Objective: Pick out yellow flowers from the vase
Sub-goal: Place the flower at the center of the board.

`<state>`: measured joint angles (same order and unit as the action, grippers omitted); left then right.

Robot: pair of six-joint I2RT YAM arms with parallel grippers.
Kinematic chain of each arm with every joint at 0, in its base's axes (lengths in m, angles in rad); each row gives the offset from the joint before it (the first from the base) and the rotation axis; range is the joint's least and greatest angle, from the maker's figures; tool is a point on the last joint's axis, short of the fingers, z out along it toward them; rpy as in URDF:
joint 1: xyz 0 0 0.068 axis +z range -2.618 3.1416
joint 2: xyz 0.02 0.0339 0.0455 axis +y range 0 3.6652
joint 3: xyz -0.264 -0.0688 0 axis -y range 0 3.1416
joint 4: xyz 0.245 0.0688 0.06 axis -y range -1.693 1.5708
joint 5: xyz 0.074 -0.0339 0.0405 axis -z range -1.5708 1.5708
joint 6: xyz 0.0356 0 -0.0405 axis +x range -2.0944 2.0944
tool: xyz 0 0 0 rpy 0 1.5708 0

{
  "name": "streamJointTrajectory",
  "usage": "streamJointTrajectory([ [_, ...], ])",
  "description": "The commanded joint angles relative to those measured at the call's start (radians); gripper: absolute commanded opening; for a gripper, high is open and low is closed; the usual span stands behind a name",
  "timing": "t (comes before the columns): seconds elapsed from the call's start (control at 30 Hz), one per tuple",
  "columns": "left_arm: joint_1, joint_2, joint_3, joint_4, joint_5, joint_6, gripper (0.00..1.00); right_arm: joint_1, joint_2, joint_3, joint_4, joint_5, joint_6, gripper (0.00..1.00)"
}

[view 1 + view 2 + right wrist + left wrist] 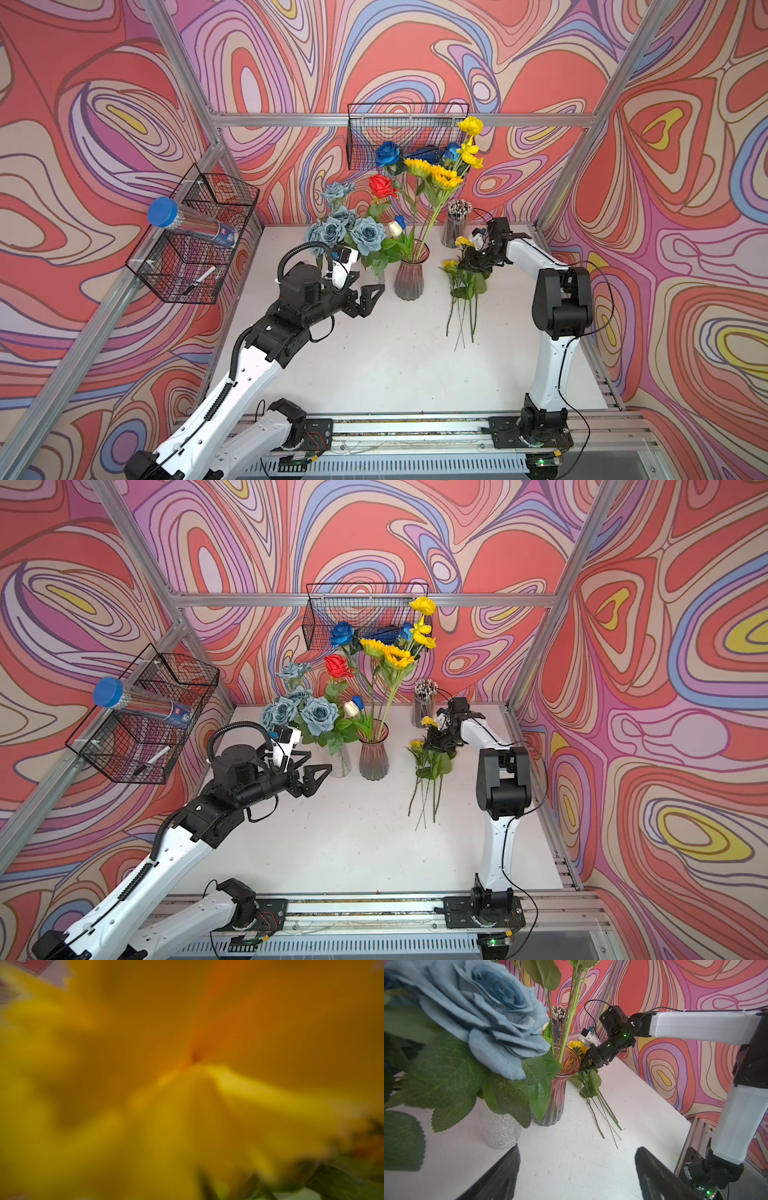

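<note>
Beside ribbed pink glass vase (pixel 557 1095), leafy wire-stemmed yellow flowers (pixel 589 1086), left end effector (pixel 578 1147) agape, right end effector (pixel 584 1067) state unclear.

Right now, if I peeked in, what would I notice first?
Probably the swirly pink, red and purple walls all around. Next comes the tall bunch in the pink ribbed vase at the back middle of the white table, topped by yellow sunflowers, a red rose and a blue rose. Beside it, a few yellow flowers lie flat on the table, with the right gripper at their heads.
</note>
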<state>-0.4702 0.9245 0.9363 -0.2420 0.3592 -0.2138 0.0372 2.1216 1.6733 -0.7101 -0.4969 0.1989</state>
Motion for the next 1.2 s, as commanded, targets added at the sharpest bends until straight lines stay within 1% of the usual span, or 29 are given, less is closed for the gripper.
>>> streamJointTrajectory([
  [0.0, 0.010, 0.004, -0.007, 0.028, 0.013, -0.009, 0.88, 0.008, -0.048, -0.013, 0.004, 0.007, -0.004, 0.22],
  [0.2, 0.011, -0.004, -0.007, 0.026, 0.013, -0.002, 0.88, 0.011, -0.092, -0.021, -0.005, 0.021, -0.005, 0.26],
  [0.4, 0.011, -0.001, 0.011, -0.006, 0.014, 0.012, 0.89, 0.022, -0.152, -0.037, -0.026, 0.041, -0.008, 0.34],
  [0.47, 0.010, 0.000, 0.027, -0.016, 0.004, 0.024, 0.89, 0.027, -0.186, -0.054, -0.026, 0.055, -0.011, 0.38],
  [0.53, 0.011, -0.001, 0.045, -0.063, -0.004, 0.035, 0.89, 0.033, -0.224, -0.083, -0.013, 0.065, -0.008, 0.41],
  [0.63, 0.010, 0.002, 0.065, -0.079, -0.013, 0.039, 0.89, 0.038, -0.294, -0.130, 0.015, 0.084, 0.002, 0.42],
  [0.7, 0.010, 0.009, 0.078, -0.084, -0.027, 0.042, 0.89, 0.045, -0.344, -0.178, 0.050, 0.100, 0.009, 0.44],
  [0.87, 0.010, 0.046, 0.131, -0.114, -0.046, 0.053, 0.88, 0.056, -0.542, -0.348, 0.194, 0.148, 0.020, 0.46],
  [1.07, 0.009, 0.110, 0.214, -0.114, -0.051, 0.042, 0.88, 0.055, -0.746, -0.568, 0.413, 0.156, 0.026, 0.47],
  [1.17, 0.008, 0.154, 0.267, -0.110, -0.039, 0.039, 0.87, 0.056, -0.814, -0.643, 0.477, 0.173, 0.018, 0.48],
])
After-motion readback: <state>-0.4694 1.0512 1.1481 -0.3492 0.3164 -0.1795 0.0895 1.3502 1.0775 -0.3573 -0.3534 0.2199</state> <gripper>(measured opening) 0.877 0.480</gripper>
